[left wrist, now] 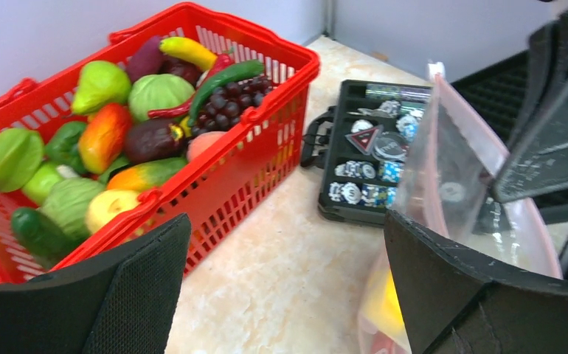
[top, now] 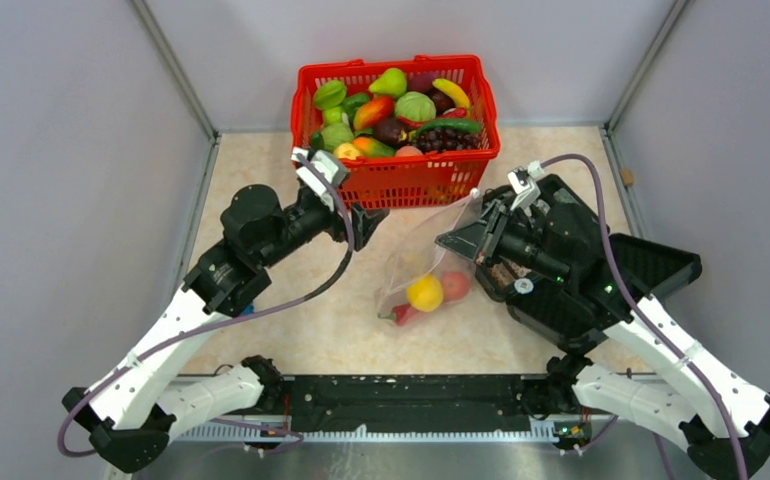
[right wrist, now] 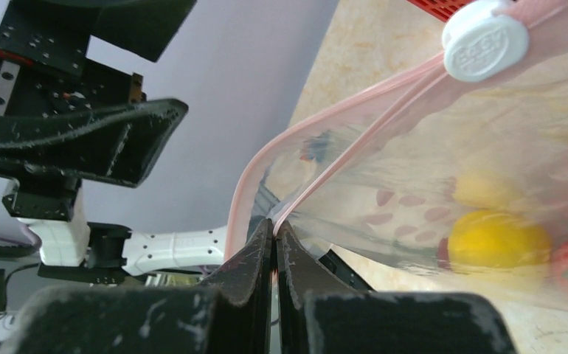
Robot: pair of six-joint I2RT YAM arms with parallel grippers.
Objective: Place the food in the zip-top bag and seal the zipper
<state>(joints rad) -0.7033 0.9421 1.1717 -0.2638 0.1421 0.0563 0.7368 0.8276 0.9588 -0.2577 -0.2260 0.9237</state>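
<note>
The zip-top bag (top: 423,262) lies mid-table, mouth lifted toward the right. Inside it are a yellow lemon (top: 424,293), a red tomato (top: 455,286) and a red chili (top: 401,314). My right gripper (right wrist: 275,227) is shut on the bag's pinkish zipper (right wrist: 355,144) edge, holding the mouth open; the white slider (right wrist: 485,40) sits at the strip's far end. My left gripper (left wrist: 285,276) is open and empty, hovering between the basket and the bag (left wrist: 454,173). More food (top: 393,112) fills the red basket (top: 401,182).
A black hinged case (left wrist: 366,151) of small objects (top: 651,262) lies open behind the bag, under the right arm. The basket (left wrist: 255,144) stands against the back wall. Grey walls enclose the table on three sides.
</note>
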